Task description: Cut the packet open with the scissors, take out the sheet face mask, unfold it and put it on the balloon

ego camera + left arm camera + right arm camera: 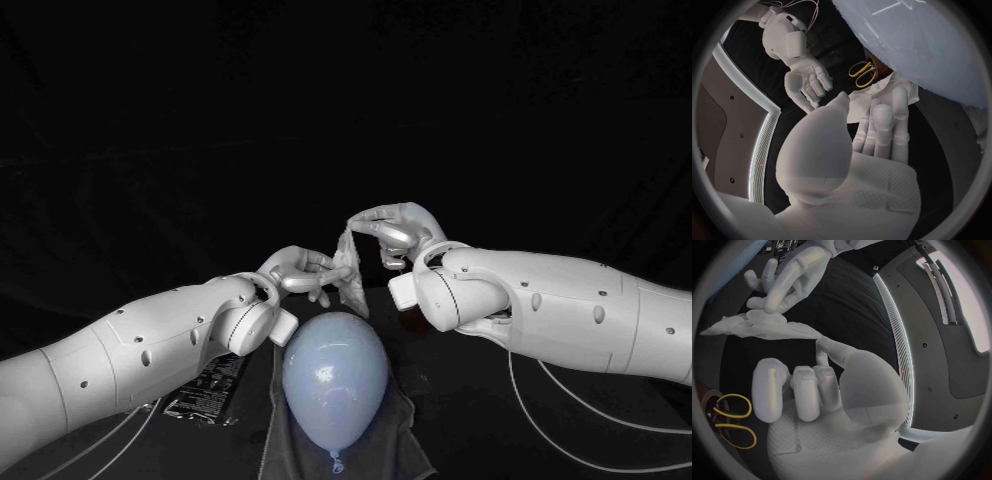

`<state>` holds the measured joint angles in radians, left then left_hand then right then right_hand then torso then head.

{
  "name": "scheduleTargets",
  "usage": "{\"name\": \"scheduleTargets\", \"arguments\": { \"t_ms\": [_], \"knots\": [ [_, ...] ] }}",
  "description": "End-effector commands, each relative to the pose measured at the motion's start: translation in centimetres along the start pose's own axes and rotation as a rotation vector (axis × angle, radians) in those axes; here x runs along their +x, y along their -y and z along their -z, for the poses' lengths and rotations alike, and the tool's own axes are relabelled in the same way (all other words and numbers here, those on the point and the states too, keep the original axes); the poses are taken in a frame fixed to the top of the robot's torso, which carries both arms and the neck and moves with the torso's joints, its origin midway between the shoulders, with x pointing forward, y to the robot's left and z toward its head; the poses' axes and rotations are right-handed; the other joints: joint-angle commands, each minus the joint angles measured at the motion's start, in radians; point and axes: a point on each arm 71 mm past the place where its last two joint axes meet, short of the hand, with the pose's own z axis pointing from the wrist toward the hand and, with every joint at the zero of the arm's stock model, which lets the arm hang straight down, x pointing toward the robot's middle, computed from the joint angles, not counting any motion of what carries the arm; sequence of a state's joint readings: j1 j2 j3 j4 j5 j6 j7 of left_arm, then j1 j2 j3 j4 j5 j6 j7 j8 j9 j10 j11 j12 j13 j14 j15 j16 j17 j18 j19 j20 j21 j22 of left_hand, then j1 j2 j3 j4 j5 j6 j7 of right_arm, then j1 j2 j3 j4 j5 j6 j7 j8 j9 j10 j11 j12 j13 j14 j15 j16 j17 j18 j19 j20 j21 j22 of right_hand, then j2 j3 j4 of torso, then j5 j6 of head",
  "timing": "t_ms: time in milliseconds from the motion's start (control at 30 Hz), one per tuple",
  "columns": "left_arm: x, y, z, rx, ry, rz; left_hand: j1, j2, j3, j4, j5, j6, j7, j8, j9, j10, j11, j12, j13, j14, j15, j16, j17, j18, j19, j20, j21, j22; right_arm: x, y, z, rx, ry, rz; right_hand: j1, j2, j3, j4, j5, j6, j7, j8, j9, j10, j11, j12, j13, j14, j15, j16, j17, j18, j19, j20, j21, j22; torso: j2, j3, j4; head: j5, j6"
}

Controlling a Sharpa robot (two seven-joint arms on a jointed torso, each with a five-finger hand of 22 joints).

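Observation:
The pale blue balloon (338, 376) lies on a dark cloth (400, 432) at the near middle of the table, knot toward me. Just beyond and above it, my right hand (392, 229) holds the crumpled white sheet mask (349, 262) in the air. The left fingers (768, 299) are still part open around one end of the mask (757, 327); my right hand (801, 387) grips the other end. The mask (859, 102) is still bunched and partly folded. The dark packet (208, 388) lies flat to the left of the balloon. The yellow-handled scissors (862, 73) stand in a brown cup beyond the balloon (923, 45).
The dark cloth spreads out from under the balloon toward the table's near edge. The scissors (733, 421) stand under my right forearm's side. White cables (577, 420) trail from the right arm over the table.

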<state>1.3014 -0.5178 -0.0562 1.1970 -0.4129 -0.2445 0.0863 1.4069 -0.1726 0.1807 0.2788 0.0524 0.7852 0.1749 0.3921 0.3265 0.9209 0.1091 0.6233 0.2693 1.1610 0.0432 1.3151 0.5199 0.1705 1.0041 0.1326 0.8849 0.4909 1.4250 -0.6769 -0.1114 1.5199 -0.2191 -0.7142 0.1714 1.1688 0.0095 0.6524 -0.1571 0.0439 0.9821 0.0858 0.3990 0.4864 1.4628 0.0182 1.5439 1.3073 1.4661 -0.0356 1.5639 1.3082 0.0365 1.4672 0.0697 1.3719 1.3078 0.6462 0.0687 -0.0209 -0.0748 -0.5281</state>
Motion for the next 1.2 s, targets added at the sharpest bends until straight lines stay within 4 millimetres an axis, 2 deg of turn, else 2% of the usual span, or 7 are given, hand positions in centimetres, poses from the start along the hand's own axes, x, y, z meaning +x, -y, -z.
{"name": "scheduleTargets", "arguments": {
  "t_ms": [33, 233, 500, 633, 733, 900, 1200],
  "knots": [
    [0.0, 0.4, 0.0, 0.036, 0.024, 0.022, 0.011, 0.0, -0.011, 0.002, -0.004, 0.016, -0.001, 0.011, -0.001, 0.013, -0.004, 0.005, -0.002, -0.006, -0.006, 0.002, 0.0, 0.014, 0.002, 0.0, -0.005, 0.0, 0.2, -0.2, 0.0, -0.015, -0.018, 0.006, 0.001, 0.011, 0.009, 0.0, 0.005, 0.004, -0.001, 0.039, 0.192, 0.094, -0.006, 0.006, 0.247, 0.105, -0.009, 0.007, 0.263, 0.01, 0.009, -0.005, 0.005, 0.197, -0.001, -0.0003, 0.0, -0.001, 0.0],
    [-0.1, 0.6, 0.0, 0.063, 0.047, 0.046, 0.049, 0.063, 0.018, 0.004, -0.003, 0.065, -0.02, 0.032, 0.0, 0.038, -0.02, 0.008, -0.009, 0.005, -0.018, 0.009, 0.018, 0.015, 0.006, -0.008, -0.004, 0.001, 0.2, -0.1, -0.1, -0.009, -0.017, 0.008, 0.001, 0.011, 0.009, 0.0, 0.005, 0.004, -0.001, 0.039, 0.192, 0.094, -0.006, 0.006, 0.247, 0.105, -0.009, 0.007, 0.263, 0.01, 0.009, -0.005, 0.005, 0.197, 0.0, -0.0005, 0.0002, 0.0, -0.001],
    [-0.3, 0.9, 0.0, 0.103, 0.069, 0.073, 0.156, 0.131, 0.132, -0.033, -0.003, 0.162, -0.07, 0.077, 0.008, 0.118, -0.063, -0.001, -0.027, 0.082, -0.056, 0.062, 0.156, 0.015, 0.023, -0.038, 0.022, 0.019, -0.1, 0.1, -0.3, -0.001, -0.008, 0.012, 0.001, 0.011, 0.009, 0.0, 0.005, 0.004, -0.001, 0.039, 0.192, 0.094, -0.006, 0.006, 0.247, 0.105, -0.009, 0.007, 0.263, 0.01, 0.009, -0.005, 0.005, 0.197, 0.0, -0.0002, 0.0001, 0.0, -0.001],
    [-0.3, 0.9, 0.1, 0.108, 0.065, 0.082, 0.156, 0.128, 0.162, -0.04, -0.004, 0.167, -0.074, 0.091, 0.017, 0.144, -0.069, -0.004, -0.031, 0.108, -0.062, 0.082, 0.21, 0.012, 0.031, -0.046, 0.042, 0.039, -0.5, 0.3, -0.5, 0.002, 0.006, 0.02, 0.0, 0.01, 0.01, 0.0, 0.005, 0.003, -0.001, 0.04, 0.194, 0.094, -0.006, 0.007, 0.247, 0.105, -0.009, 0.007, 0.263, 0.01, 0.009, -0.005, 0.004, 0.197, 0.0, 0.0, -0.0001, 0.0, -0.002],
    [-0.5, 0.8, 0.2, 0.104, 0.062, 0.097, 0.14, 0.116, 0.202, -0.043, -0.004, 0.164, -0.076, 0.107, 0.029, 0.164, -0.073, -0.01, -0.034, 0.151, -0.067, 0.117, 0.299, -0.001, 0.071, -0.053, 0.107, 0.125, -1.2, 0.6, -0.7, 0.007, 0.025, 0.028, 0.0, 0.01, 0.01, 0.0, 0.005, 0.003, -0.001, 0.04, 0.194, 0.094, -0.006, 0.007, 0.247, 0.105, -0.009, 0.007, 0.263, 0.01, 0.009, -0.005, 0.004, 0.197, 0.0, 0.0, -0.0004, 0.0, -0.003],
    [-1.0, 0.4, 0.5, 0.083, 0.063, 0.134, 0.132, 0.108, 0.231, -0.049, -0.004, 0.164, -0.077, 0.118, 0.036, 0.174, -0.075, -0.009, -0.032, 0.159, -0.069, 0.127, 0.321, -0.003, 0.073, -0.055, 0.124, 0.144, -2.5, 1.2, -0.9, 0.02, 0.062, 0.04, -0.001, 0.01, 0.01, 0.0, 0.005, 0.003, -0.001, 0.041, 0.195, 0.094, -0.006, 0.007, 0.247, 0.105, -0.009, 0.007, 0.263, 0.01, 0.009, -0.005, 0.005, 0.197, 0.0, -0.0002, -0.0008, 0.0, -0.005],
    [-2.6, -0.6, 1.0, 0.013, 0.094, 0.226, 0.052, 0.055, 0.388, -0.106, -0.005, 0.158, -0.076, 0.153, 0.057, 0.18, -0.079, 0.009, -0.016, 0.162, -0.07, 0.144, 0.345, -0.004, 0.053, -0.058, 0.162, 0.183, -5.4, 3.2, -0.2, 0.081, 0.138, 0.071, -0.002, 0.009, 0.011, 0.0, 0.005, 0.003, -0.001, 0.042, 0.196, 0.094, -0.007, 0.007, 0.247, 0.105, -0.009, 0.007, 0.263, 0.009, 0.01, -0.005, 0.006, 0.198, 0.0, 0.0, 0.0005, 0.009, -0.014]
  ]
}}
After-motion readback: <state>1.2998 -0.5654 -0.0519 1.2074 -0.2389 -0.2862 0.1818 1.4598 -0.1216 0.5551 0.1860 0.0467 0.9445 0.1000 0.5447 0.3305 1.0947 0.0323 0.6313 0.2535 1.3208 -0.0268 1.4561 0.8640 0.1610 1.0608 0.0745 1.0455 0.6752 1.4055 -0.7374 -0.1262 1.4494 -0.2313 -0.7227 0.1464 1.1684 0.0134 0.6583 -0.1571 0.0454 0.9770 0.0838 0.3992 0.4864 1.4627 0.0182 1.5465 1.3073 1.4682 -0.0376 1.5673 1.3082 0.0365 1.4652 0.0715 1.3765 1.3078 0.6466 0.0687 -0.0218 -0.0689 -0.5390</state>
